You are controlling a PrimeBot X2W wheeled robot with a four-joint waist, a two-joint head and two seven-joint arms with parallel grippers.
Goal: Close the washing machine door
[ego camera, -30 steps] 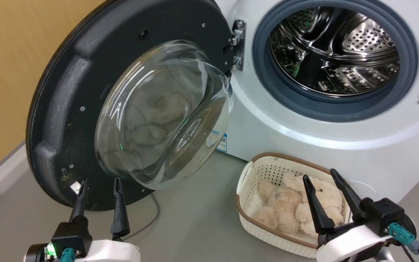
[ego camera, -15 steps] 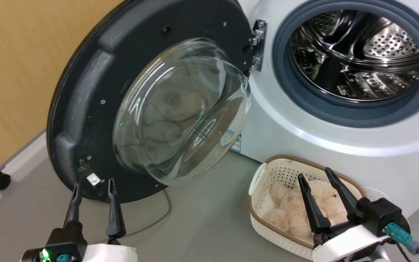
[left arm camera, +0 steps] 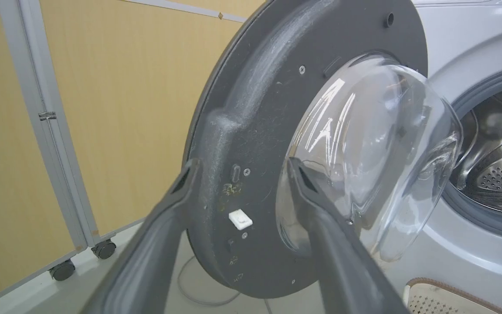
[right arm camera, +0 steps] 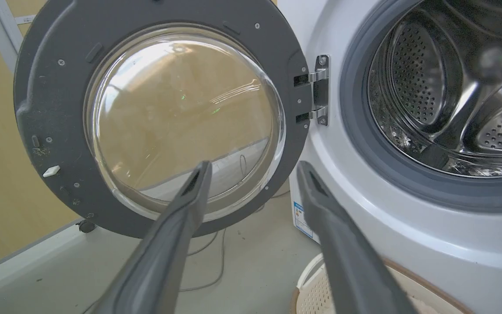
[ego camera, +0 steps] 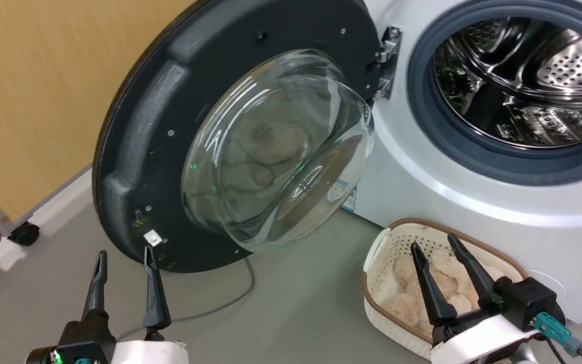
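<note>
My left gripper (ego camera: 124, 251) and right gripper (ego camera: 432, 241) gaped wide, both empty. The round black, glass-domed washing machine door (ego camera: 159, 111) wanted, I judged, a steady push at its free rim.

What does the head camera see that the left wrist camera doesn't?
Head view extras: the plush toy, the door's metal hinge and the right end effector, open. Left wrist view extra: a small metal clip on the grey post. Both: the open washing machine door, the steel drum and the left end effector, open.
</note>
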